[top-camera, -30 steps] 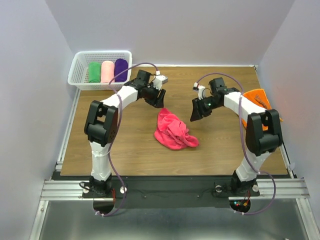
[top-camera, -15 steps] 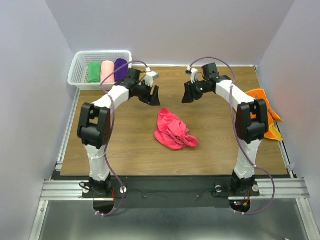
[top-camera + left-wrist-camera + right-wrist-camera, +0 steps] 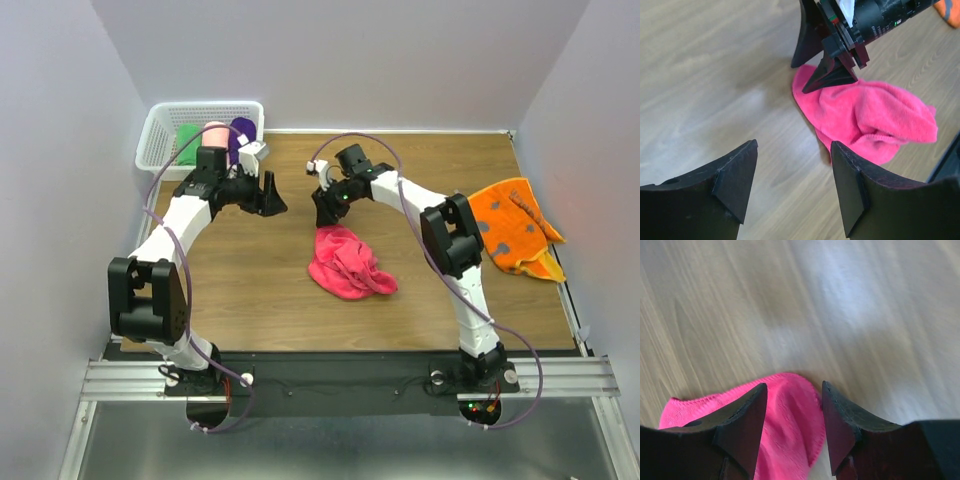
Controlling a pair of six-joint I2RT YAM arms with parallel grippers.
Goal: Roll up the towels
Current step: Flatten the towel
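The hot-pink towel (image 3: 345, 262) lies crumpled on the counter (image 3: 250, 290), so the step in hand looks like spreading it flat before rolling. The right claw (image 3: 792, 386) is released, and the towel's far corner lies directly beneath its parted fingers. The left claw (image 3: 794, 147) is also released and empty, with the towel ahead of it and apart. Next, the right claw likely lowers and clenches that corner, while the left claw finds a second edge.

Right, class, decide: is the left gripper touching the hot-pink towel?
Apart. The top view shows a strip of bare tabletop between the open left gripper and the crumpled hot-pink towel.
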